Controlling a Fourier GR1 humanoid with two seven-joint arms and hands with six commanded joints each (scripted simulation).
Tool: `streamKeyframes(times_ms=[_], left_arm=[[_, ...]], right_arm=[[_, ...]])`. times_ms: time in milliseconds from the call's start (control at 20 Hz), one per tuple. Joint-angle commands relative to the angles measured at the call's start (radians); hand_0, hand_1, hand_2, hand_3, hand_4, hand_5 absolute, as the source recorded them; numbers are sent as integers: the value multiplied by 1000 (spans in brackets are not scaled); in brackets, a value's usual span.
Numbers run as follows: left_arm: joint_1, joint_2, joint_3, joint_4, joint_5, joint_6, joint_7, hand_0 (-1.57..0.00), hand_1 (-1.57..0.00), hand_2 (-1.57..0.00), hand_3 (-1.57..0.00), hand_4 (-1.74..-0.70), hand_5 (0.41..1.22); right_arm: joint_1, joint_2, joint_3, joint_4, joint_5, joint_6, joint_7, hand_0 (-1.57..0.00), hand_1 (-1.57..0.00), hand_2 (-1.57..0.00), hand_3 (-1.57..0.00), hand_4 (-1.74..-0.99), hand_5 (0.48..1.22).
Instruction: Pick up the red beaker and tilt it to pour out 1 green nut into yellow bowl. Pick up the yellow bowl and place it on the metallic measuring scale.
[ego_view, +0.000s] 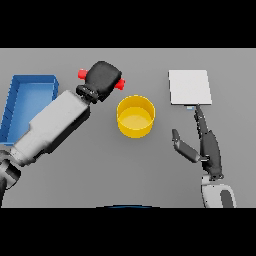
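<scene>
left hand (103, 79) clasping red beaker (82, 74), left of yellow bowl (135, 116) | right hand (202, 142) fingers straight, near scale (189, 86) | blue tray (27, 97) far left

One red beaker (82, 74), one yellow bowl (135, 116), one scale (189, 86), one blue tray (29, 100)

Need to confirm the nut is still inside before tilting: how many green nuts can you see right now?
0. No green nut shows on the grey table or in the round yellow bowl. Any nut may be hidden in the red beaker, mostly covered by the left robot hand.
</scene>
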Motion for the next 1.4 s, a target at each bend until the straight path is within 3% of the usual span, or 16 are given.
streamKeyframes(times_ms=[0,150,400,650,800,950,1350], left_arm=[[-19,-4,-29,16,-24,1,-22,-1571,-1571,-1571,-1277,-1701,1215],[-70,-25,-113,42,-61,-60,-69,-1571,-1571,-1571,-1420,-1718,1218],[-130,-15,-251,67,-149,-112,-107,-1571,-1571,-1571,-1522,-1734,1220],[-205,-26,-358,113,-214,-126,-153,-1571,-1571,-1571,-1555,-1739,1221],[-247,-38,-400,150,-241,-119,-157,-1571,-1571,-1571,-1563,-1738,1221],[-285,-48,-455,165,-263,-156,-185,-1571,-1571,-1571,-1567,-1736,1221],[-367,-58,-585,192,-322,-142,-245,-1571,-1571,-1571,-1570,-1734,1221]], right_arm=[[4,-3,-1,-1,0,1,-8,1,1,1,1,-1292,678],[13,15,-2,-2,-18,0,-12,1,1,1,1,-1294,657],[17,17,-10,4,-22,-5,-12,1,1,1,1,-1291,634],[-17,16,-16,24,-3,-26,13,1,1,1,1,-1278,609],[0,15,-5,16,19,-33,-5,1,1,1,1,-1270,588],[-2,14,2,16,53,-53,9,1,1,1,1,-1236,582],[13,10,7,17,55,-49,-27,1,1,1,1,-1210,594]])
